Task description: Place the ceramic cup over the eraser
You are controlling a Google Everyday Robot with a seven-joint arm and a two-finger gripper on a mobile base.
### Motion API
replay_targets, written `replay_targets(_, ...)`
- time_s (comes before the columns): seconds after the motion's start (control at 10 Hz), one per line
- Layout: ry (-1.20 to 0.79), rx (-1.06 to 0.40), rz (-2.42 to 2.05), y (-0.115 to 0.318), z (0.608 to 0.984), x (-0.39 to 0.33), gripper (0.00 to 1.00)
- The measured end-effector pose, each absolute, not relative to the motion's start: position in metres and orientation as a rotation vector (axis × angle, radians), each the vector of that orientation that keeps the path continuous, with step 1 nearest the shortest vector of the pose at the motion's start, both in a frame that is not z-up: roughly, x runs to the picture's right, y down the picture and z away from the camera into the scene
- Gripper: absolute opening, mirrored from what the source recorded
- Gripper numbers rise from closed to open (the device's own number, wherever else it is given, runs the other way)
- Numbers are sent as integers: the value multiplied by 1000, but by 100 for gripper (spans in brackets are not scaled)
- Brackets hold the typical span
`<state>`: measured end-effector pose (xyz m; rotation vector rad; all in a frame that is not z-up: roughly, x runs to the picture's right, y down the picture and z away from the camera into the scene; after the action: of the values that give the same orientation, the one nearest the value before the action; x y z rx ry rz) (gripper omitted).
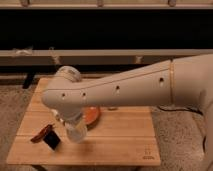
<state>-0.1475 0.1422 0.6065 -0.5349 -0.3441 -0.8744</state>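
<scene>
My gripper (73, 124) hangs under the big white arm over the left front of the wooden table (122, 145). It holds the ceramic cup (76, 134), a small plain white tapered cup, high above the tabletop. The eraser (51, 140), a small black block, stands on the table just left of the cup and slightly in front of it. Cup and eraser are close, with the cup much higher, and the cup is not over the eraser.
An orange bowl (93, 116) sits behind and to the right of the cup, mostly hidden by the arm. A flat red-brown piece (40, 134) lies against the eraser's left side. The arm covers the table's back left. The table's front edge is near.
</scene>
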Motion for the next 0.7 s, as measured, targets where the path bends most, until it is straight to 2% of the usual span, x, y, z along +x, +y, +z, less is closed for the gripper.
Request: replay_targets(0.7, -453, -557, -1059, 166, 589, -233, 0)
